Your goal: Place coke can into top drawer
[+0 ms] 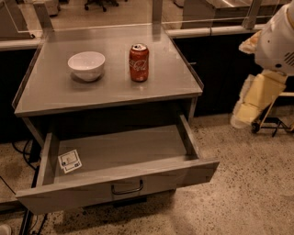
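The red coke can (138,63) stands upright on the grey metal counter top (115,92), right of a white bowl (86,65). Below the counter, the top drawer (119,158) is pulled open; it holds only a small white tag (70,161) at its left side. Its front panel carries a dark curved handle (127,188). My gripper (256,98), cream-coloured below a white arm housing (278,39), hangs at the far right, off the counter's right side. It is well apart from the can and holds nothing that I can see.
A raised rail with posts (157,13) runs behind the counter. Dark cabinet fronts (216,73) stand to the right. Cables (18,151) lie on the speckled floor at the left. Chair bases (98,4) show at the back.
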